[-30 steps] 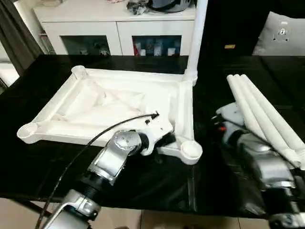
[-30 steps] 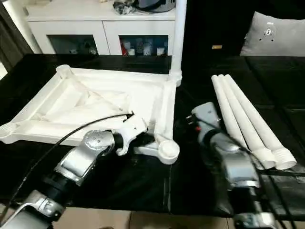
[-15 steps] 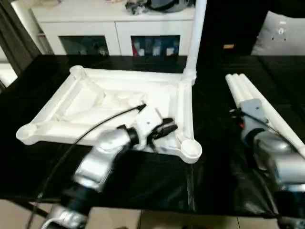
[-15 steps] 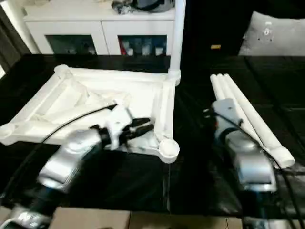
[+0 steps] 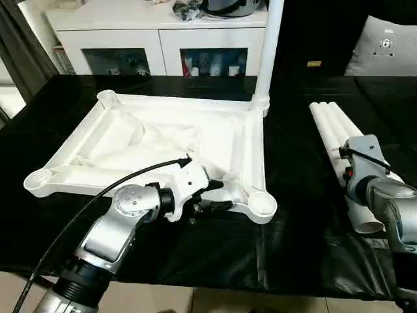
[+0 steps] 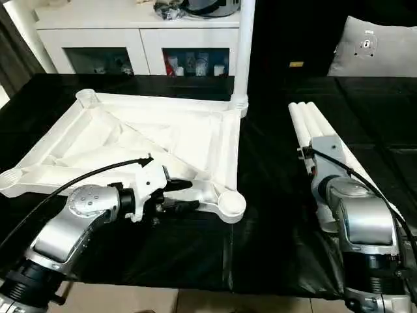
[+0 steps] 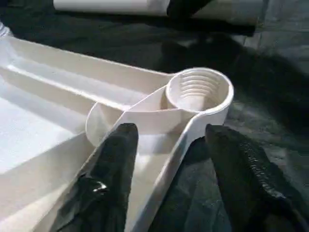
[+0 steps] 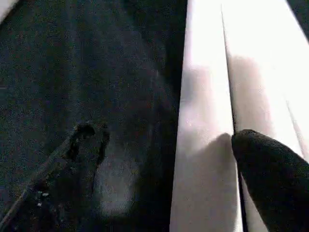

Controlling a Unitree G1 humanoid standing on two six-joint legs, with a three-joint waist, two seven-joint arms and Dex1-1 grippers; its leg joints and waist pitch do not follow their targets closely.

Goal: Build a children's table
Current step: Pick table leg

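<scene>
top (image 5: 163, 140) upside down, 1 leg (image 5: 267, 52) upright | left gripper (image 7: 166, 159) spread astride rim | right gripper (image 8: 164, 159) spread over 3 legs (image 5: 335, 130) | cabinet (image 5: 156, 32) behind

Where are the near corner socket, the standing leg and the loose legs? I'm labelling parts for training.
near corner socket (image 7: 199, 90): left wrist view, threaded inside of the round socket.
standing leg (image 5: 268, 49): left eye view, middle of its shaft.
loose legs (image 6: 306, 127): right eye view, far part of the bundle.
</scene>
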